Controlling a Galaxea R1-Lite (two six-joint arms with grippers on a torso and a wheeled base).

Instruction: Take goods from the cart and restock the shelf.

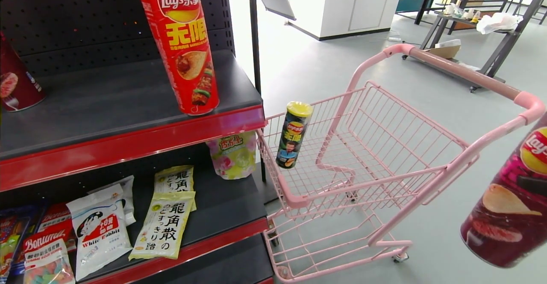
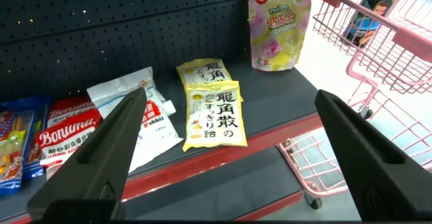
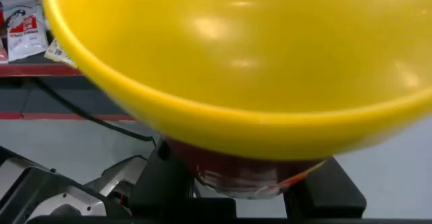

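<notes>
The right gripper (image 3: 243,182) is clenched on a dark red round tube of chips with a yellow lid (image 3: 243,69); its black fingers (image 3: 162,180) press on the tube's sides just under the lid; in the head view this tube (image 1: 508,207) hangs in the air at the lower right edge of the frame, near the handle of the pink wire cart (image 1: 466,78); the left gripper (image 2: 231,96) is released, its two black fingers (image 2: 101,163) spread wide with nothing between them; it hovers in front of the lower board of the black metal shelf with red front edges (image 1: 128,140); in the middle of the head view a black round tube of chips (image 1: 292,135) stands a little tilted inside the cart, in the corner close to the shelf; at the top, left of the middle, a tall red round tube of chips (image 1: 181,44) stands on the top board near its front edge; another dark red tube (image 1: 17,83) stands at the far left of that board; at the lower left, two flat yellow packs (image 1: 164,228) lie on the lower board, one partly on the other; a white plastic bag (image 1: 100,232) lies just beside them; red candy packs (image 1: 47,243) lie further left; a pink and green pouch (image 1: 233,155) stands at the right end, close to the cart.
</notes>
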